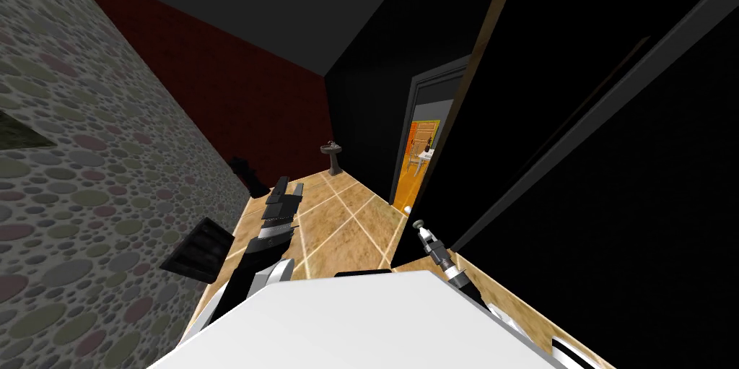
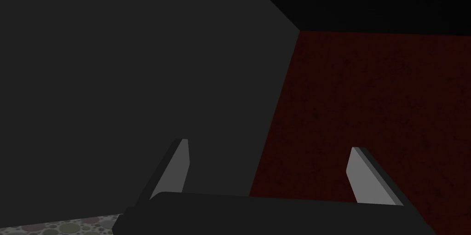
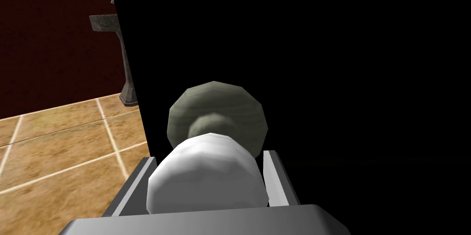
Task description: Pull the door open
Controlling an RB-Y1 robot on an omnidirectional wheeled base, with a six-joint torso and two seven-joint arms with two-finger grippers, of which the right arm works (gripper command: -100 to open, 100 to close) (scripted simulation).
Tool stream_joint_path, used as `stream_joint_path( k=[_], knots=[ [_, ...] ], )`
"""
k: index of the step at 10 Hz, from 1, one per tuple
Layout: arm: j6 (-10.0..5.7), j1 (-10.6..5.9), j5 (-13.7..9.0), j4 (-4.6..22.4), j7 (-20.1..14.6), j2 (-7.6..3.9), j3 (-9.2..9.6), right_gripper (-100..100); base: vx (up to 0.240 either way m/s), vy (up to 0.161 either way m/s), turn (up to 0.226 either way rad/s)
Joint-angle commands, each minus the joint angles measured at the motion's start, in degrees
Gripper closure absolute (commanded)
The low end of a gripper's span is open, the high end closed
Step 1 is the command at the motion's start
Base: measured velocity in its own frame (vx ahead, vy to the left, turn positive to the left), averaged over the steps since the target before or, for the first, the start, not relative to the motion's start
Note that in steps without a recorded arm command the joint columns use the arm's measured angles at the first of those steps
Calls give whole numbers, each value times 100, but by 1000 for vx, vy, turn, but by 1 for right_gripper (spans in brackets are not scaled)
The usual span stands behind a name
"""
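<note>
Plainly the biggest thing is the door (image 1: 505,133), a tall black slab on the near right with a tan edge; past that edge, to the left, lie the tiled floor (image 1: 339,220) and a far pedestal sink (image 1: 332,159). I judge the door rigid and fairly heavy, something that swings on its hinges rather than flexing, so the pull should follow its arc, slow and steady. Next down is the round grey-green backplate (image 3: 216,112) fixed to the door face close to that edge, and out of it comes the white knob (image 3: 207,177), which is the only place to take hold. It looks smooth, hard and rounded, so I expect thin blades could slip off its curve; a grip behind its widest part would be safer. My right gripper (image 3: 209,161) has its 2 fingers (image 3: 276,177) pressed against the knob's sides. My left gripper (image 2: 271,172) hangs idle on the left, its 2 fingers spread and holding nothing. No brand, label or writing can be read anywhere.
</note>
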Motion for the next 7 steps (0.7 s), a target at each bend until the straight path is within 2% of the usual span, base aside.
stream_joint_path(
  k=[1,2,5,7],
  knots=[
    [-127,55,4,41,-42,-46,14,100,-194,-47,108],
    [-46,43,2,-14,-17,-37,7,100,-84,-23,12],
    [-149,43,0,89,-50,-42,49,100,-155,-68,145],
    [-229,32,-4,166,-73,-45,77,100,-213,-83,171]
  ],
)
